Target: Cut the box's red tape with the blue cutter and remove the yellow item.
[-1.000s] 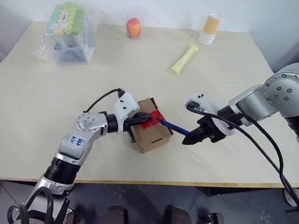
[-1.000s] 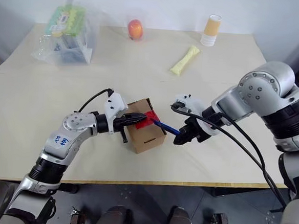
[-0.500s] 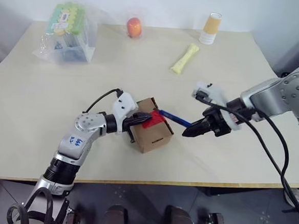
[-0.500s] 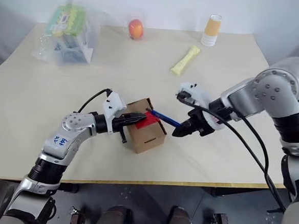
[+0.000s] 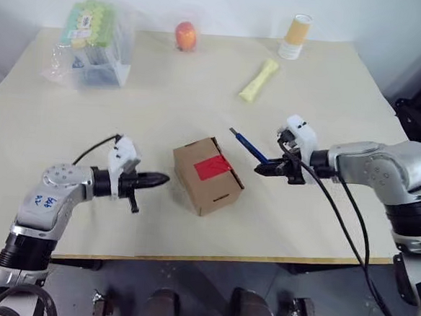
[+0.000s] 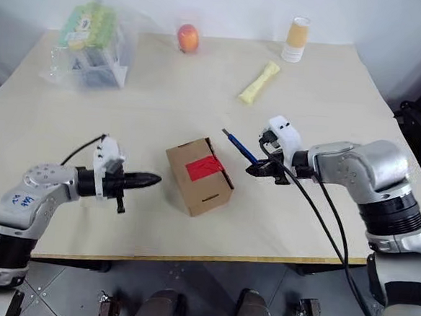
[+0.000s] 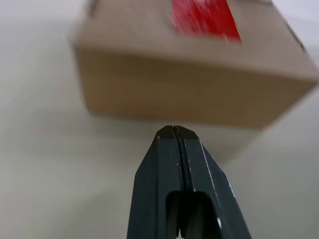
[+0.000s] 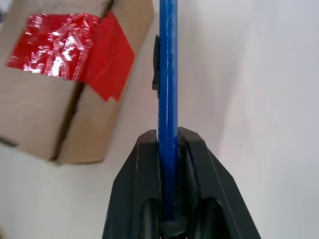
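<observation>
The right gripper [image 8: 168, 144] is clamped on the blue cutter [image 5: 249, 146], its two fingers pinching the slim handle — the blade end juts out toward ten o'clock, just off the box's far right edge and clear of it. The left gripper [image 5: 164, 178] has its fingers pressed tight together with nothing between them, tips aimed at the box from nine o'clock, a small gap apart. The box [image 5: 206, 175] sits at the middle of the table [image 5: 200, 92], flaps down, the red tape [image 5: 212, 167] across its top — at twelve o'clock from it lies a pale yellow bone-shaped piece [image 5: 258, 81]
</observation>
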Robot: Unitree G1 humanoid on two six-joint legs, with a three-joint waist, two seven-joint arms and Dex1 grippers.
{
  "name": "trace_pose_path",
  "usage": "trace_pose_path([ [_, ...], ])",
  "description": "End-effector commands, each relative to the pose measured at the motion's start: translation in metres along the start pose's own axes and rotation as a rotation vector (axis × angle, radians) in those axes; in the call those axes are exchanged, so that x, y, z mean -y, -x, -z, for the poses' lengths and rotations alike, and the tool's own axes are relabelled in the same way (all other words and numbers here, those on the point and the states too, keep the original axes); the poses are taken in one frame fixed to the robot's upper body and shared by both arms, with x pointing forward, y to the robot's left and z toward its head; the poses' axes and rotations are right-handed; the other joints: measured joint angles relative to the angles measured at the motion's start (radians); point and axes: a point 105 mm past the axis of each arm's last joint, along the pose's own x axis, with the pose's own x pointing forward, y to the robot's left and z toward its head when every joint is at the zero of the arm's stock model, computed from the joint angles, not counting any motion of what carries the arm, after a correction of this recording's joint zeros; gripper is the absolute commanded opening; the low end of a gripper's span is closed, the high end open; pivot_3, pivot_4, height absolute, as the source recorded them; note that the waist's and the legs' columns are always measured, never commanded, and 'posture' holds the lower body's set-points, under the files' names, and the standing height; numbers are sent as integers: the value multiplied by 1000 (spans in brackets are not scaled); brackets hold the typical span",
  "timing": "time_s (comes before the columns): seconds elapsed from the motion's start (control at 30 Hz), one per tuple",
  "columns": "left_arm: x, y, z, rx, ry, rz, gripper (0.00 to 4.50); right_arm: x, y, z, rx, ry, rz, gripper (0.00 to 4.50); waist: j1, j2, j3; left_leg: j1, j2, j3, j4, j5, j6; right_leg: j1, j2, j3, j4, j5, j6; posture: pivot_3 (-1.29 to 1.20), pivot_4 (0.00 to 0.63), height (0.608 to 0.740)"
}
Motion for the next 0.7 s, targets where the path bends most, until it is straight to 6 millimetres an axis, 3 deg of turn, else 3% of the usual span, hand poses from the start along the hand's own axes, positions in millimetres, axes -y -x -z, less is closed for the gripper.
trace_pose_path([
  [0.03, 21, -25, -8, 48, -41, 55, 0, -8, 9, -15, 21, 89, -18, 161, 5, 0, 0, 0, 0, 0, 1, 0, 0, 0, 0, 0, 0, 0, 0, 0, 150, 740],
  [0.3, 42, -66, -8, 83, -44, 116, 0, -6, 22, -17, -44, 126, -34, 161, 3, 0, 0, 0, 0, 0, 1, 0, 0, 1, 0, 0, 0, 0, 0, 0, 150, 740],
  [0.4, 49, -72, -11, 101, -44, 142, 0, -8, 28, -18, -71, 128, -55, 161, 0, 0, 0, 0, 0, 0, 1, 0, 0, 1, 0, 0, 0, 0, 0, 0, 150, 740],
  [0.53, 54, -60, -25, 152, -83, 192, 0, -15, 39, -25, -74, 102, -97, 161, -4, 0, 0, 0, 0, 0, 1, 0, 0, 1, 0, 0, 0, 0, 0, 0, 150, 740],
  [0.63, 29, -21, -84, 347, -237, 91, 181, -29, 52, -43, -39, -78, -198, 161, -5, 0, 2, 0, 0, 0, 1, 0, 0, 0, 0, 0, 0, 0, 0, 0, 150, 740],
  [0.7, 27, -8, -99, 354, -371, 80, 523, -34, 54, -46, -35, -130, -249, 161, -7, 0, 2, -1, 1, -1, 2, 0, 0, 0, 0, 0, 1, 0, 0, 0, 150, 740],
])
